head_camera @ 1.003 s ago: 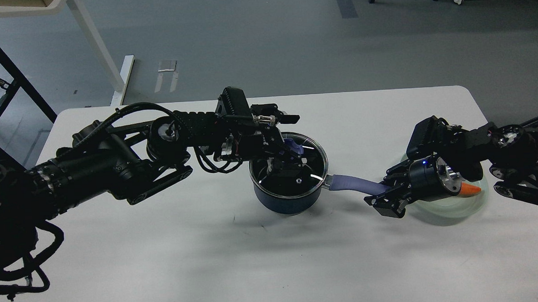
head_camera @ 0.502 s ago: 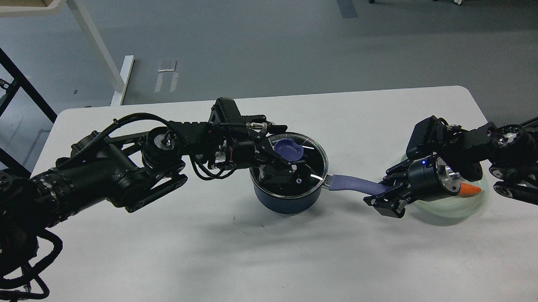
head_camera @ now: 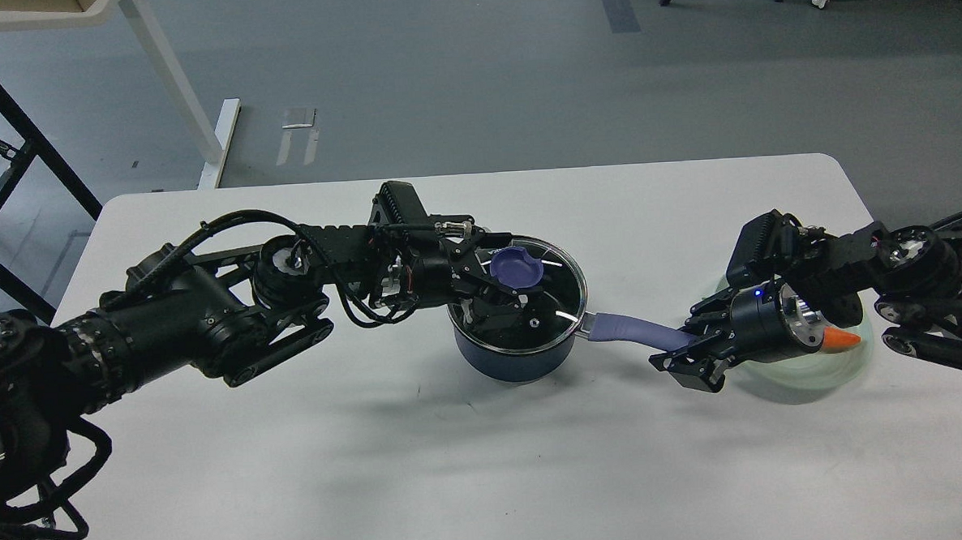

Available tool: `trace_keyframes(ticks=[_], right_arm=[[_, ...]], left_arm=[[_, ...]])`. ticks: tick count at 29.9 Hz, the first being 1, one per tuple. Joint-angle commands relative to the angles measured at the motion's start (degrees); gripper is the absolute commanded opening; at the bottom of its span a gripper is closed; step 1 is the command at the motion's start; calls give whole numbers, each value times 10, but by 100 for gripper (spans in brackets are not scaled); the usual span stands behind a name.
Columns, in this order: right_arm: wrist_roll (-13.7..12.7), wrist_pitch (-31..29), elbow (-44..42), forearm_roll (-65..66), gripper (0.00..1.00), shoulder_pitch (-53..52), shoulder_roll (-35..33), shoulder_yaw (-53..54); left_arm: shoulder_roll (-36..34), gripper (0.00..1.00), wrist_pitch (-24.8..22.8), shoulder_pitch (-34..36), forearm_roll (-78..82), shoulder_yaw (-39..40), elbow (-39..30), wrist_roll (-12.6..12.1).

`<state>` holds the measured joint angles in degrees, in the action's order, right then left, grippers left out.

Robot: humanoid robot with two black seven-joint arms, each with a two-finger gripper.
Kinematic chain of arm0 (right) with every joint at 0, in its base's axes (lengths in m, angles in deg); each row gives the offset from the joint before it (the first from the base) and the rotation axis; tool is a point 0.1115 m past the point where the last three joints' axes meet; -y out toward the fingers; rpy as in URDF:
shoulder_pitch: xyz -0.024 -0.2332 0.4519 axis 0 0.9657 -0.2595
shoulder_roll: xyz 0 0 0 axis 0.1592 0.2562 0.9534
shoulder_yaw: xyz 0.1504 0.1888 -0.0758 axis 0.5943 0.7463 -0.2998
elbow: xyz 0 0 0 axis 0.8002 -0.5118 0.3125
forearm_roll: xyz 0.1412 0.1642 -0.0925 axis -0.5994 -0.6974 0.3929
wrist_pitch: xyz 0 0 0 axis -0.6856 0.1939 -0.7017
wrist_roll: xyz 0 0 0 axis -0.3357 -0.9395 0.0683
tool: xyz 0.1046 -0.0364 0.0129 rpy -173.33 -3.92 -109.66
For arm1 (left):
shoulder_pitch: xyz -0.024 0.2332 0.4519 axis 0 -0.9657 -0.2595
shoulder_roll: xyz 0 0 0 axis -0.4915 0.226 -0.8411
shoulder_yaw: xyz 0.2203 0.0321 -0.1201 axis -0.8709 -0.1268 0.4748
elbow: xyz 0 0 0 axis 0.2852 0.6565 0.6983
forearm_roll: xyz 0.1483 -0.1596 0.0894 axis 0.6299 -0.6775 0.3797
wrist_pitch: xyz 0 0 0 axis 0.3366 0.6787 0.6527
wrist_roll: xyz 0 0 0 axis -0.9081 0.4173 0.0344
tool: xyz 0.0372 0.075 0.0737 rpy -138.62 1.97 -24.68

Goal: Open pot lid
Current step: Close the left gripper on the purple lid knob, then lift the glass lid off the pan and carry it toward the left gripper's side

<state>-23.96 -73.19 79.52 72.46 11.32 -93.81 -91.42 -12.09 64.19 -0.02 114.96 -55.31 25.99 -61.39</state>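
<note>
A dark blue pot (head_camera: 511, 359) stands at the middle of the white table (head_camera: 295, 473). Its glass lid (head_camera: 559, 287) lies on the rim, with a purple knob (head_camera: 516, 267) on top. My left gripper (head_camera: 494, 298) reaches in from the left, right beside and under the knob. Its dark fingers blend into the lid, so I cannot tell if they hold the knob. The pot's purple handle (head_camera: 626, 329) points right. My right gripper (head_camera: 684, 354) is shut on the handle's end.
A pale green glass plate (head_camera: 810, 373) with an orange carrot (head_camera: 841, 337) lies under my right arm near the table's right edge. Frames of other tables stand on the floor at the far left.
My left arm has drawn back to the left and lowered, so the purple knob, half hidden before, now shows in full. Pot, lid and right gripper have stayed put.
</note>
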Motion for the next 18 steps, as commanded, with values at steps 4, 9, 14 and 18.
trace_keyframes(ticks=[4, 9, 14, 18], right_arm=[[0, 0, 0, 0, 30, 1, 0, 0], [0, 0, 0, 0, 30, 1, 0, 0], [0, 0, 0, 0, 30, 1, 0, 0], [0, 0, 0, 0, 30, 2, -1, 0]], left_arm=[[0, 31, 3, 3, -2, 1, -1, 0], [-4, 30, 3, 5, -2, 2, -10, 0], [-38, 30, 1, 17, -3, 7, -57, 0], [-114, 31, 0, 29, -54, 7, -117, 0]])
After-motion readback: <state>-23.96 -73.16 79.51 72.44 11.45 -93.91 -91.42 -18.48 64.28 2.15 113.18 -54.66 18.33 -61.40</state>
